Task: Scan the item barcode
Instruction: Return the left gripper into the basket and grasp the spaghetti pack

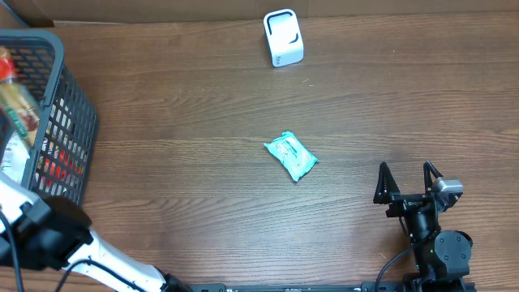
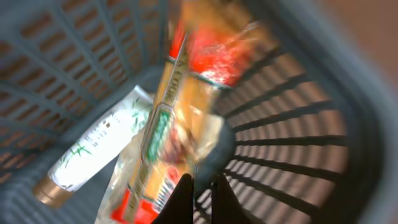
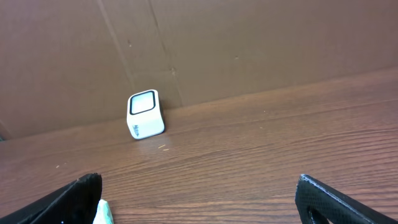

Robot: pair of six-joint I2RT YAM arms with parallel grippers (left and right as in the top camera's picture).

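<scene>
Snack packet (image 2: 180, 112), basket (image 1: 69, 97) at 9 o'clock: light, slippery, crinkly film; left gripper (image 2: 200, 196) apparently clamped on end seam; right gripper (image 1: 405, 174) gaping, empty

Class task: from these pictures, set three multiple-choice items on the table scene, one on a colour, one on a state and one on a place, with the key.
1. The barcode scanner is: A white; B red; C green.
2. The right tool is: A open, empty; B shut, empty; C gripping a cup.
3. The teal packet lies: A on the scanner; B on the bare table; C in the right tool.
Key: 1A, white casing; 2A, jaws wide apart, nothing between; 3B, alone mid-table.
</scene>
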